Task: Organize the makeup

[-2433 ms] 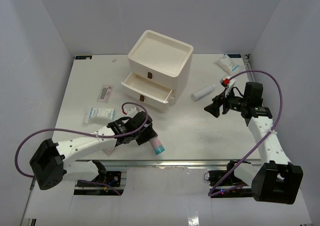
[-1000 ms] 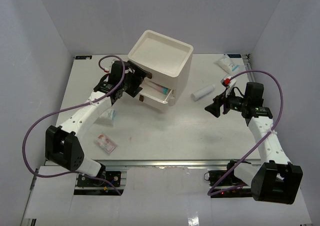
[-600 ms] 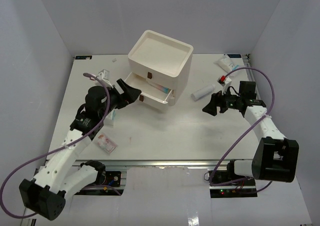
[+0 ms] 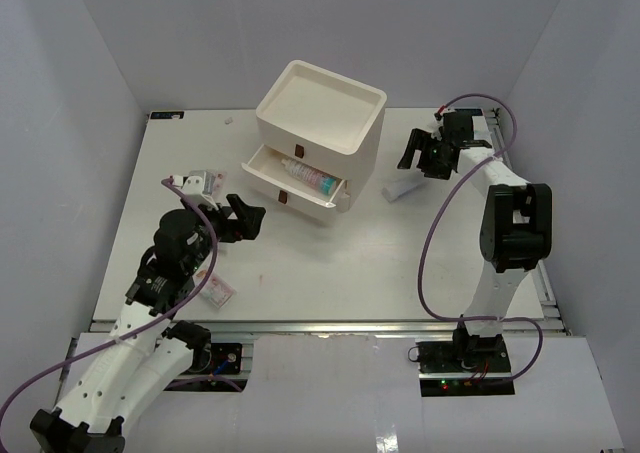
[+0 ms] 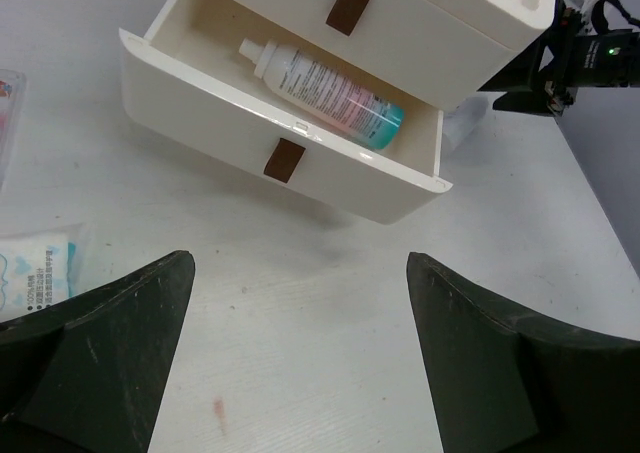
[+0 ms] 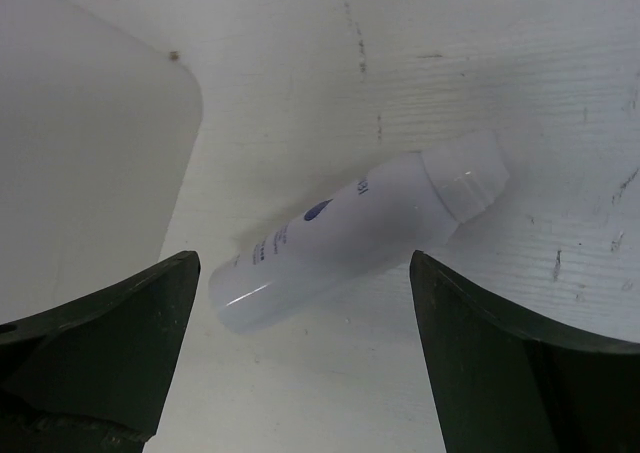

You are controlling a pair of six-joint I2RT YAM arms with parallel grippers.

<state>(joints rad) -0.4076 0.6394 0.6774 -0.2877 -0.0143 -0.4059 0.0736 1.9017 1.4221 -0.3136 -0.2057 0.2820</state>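
Note:
A white bottle with a teal base [image 4: 308, 178] lies inside the open middle drawer [image 5: 280, 163] of the cream box [image 4: 322, 108]; the left wrist view shows the bottle [image 5: 325, 83] lying flat there. My left gripper [image 4: 250, 220] hovers open and empty in front of that drawer, over bare table [image 5: 300, 353]. A white tube [image 4: 402, 188] lies on the table right of the box. My right gripper [image 4: 408, 153] is open just above it, and in the right wrist view the tube [image 6: 350, 238] lies just beyond the empty gap between the fingers [image 6: 300, 343].
Flat sachets lie at the left: one [image 4: 205, 183] behind my left arm, a pink one [image 4: 216, 291] near the front edge, a blue-printed one [image 5: 35, 273] by my left finger. The box's side wall [image 6: 80, 153] stands close to my right gripper's left finger.
My left arm drew back from the drawer toward the near left, and the bottle lies in the drawer. My right arm swung to the far side over the white tube, its jaws wider.

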